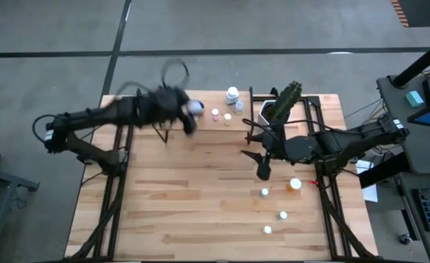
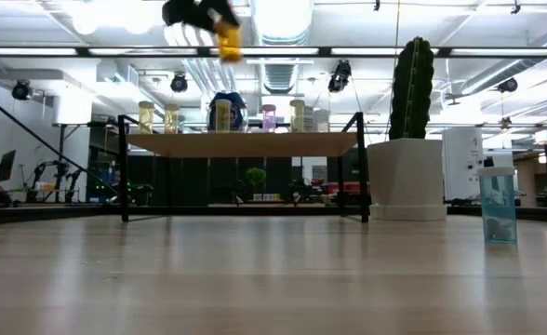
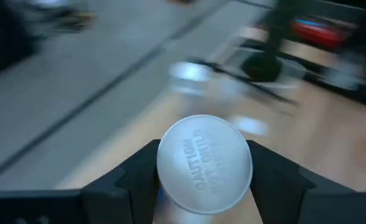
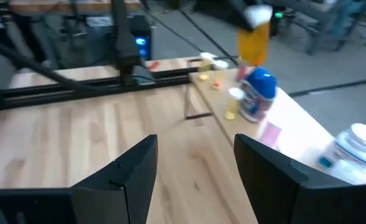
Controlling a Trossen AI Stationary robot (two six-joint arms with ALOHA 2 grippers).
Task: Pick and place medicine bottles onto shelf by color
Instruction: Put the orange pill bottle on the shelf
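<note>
Pinching an orange bottle [image 3: 204, 163] by its white cap, the left gripper [image 1: 189, 109] hangs above the shelf [image 2: 241, 143] to place it by color; the right gripper [image 4: 195, 165] waits spread over the table [image 1: 200, 197].

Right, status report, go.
Left gripper shut on an orange bottle, above the shelf. Right gripper open, empty, over the table. Nothing blocking.
</note>
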